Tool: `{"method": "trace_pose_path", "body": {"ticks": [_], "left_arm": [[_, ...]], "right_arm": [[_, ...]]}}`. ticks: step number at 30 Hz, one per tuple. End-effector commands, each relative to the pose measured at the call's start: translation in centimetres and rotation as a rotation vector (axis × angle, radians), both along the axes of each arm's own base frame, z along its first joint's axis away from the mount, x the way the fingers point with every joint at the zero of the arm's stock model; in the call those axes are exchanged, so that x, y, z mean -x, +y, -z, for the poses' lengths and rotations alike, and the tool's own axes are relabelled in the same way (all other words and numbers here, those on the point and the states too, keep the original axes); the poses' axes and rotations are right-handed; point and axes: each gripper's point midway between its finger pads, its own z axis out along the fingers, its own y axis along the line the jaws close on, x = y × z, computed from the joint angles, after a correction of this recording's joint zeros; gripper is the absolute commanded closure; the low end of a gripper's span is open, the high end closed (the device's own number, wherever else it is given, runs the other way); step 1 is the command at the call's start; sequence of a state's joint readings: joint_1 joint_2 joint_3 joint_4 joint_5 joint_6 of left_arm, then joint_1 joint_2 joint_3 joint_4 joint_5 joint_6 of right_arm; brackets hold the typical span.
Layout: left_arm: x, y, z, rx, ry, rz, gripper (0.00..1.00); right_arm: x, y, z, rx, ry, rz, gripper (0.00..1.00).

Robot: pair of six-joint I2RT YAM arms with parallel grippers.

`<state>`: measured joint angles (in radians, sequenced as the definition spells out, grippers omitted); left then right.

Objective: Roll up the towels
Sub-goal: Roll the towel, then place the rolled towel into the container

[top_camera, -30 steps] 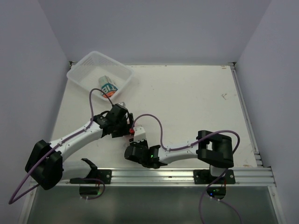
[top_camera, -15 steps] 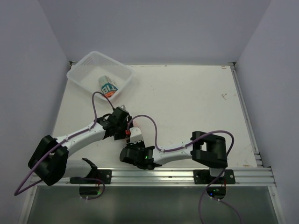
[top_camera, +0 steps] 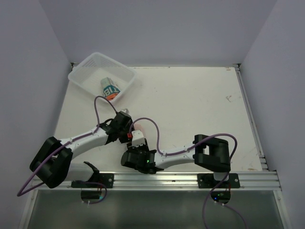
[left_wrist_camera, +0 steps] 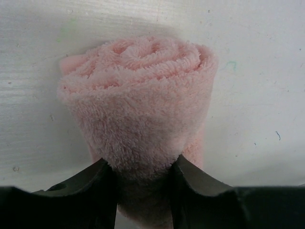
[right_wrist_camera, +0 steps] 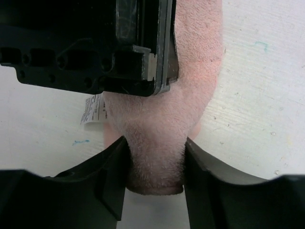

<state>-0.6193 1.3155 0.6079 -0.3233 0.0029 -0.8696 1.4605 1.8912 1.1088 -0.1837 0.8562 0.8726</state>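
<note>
On the table [top_camera: 200, 105], left jaws tight and right jaws loosening on the rolled pink towel [left_wrist_camera: 138, 119].

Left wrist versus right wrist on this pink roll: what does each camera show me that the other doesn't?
Left wrist only: the spiral end of the pink towel, wound in neat layers, at the far end from the left gripper. Right wrist only: the left gripper's black body across the far part of the roll, and a white label sticking out beside it. Both: the towel between that camera's own fingers, the right gripper's loosening, lying on the white table.
</note>
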Motion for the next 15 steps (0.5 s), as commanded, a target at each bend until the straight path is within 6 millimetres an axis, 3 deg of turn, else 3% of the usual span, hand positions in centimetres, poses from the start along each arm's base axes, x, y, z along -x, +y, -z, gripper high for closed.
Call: {"method": "trace_pose_path", "body": {"ticks": [1,7,8,9,11,15], "left_arm": [[3.7,3.5,4.1,-0.154,0.134,0.003,0.6],[3.8,4.1,4.1,-0.187,0.143,0.011,0.69],[3.8,4.1,4.1,-0.187,0.144,0.014,0.69],[3.9,4.1,4.1,-0.186,0.146,0.017,0.7],[3.9,4.0,4.2,-0.186,0.149,0.021,0.72],[3.6,3.6,4.2,-0.185,0.156,0.029,0.79]], "right_arm": [[0.1,0.3,-1.3,-0.057,-0.033,0.022,0.49],[0.6,-1.3,-3.3,-0.061,-0.071,0.018,0.35],[0.7,-1.6,-4.7,-0.097,-0.077,0.024,0.34],[0.9,-2.6,-4.5,-0.087,-0.079,0.025,0.33],[1.4,-3.5,-6.6,-0.144,-0.091,0.028,0.3],[2.0,-6.9,-7.9,-0.173,-0.11,0.04,0.26]]}}
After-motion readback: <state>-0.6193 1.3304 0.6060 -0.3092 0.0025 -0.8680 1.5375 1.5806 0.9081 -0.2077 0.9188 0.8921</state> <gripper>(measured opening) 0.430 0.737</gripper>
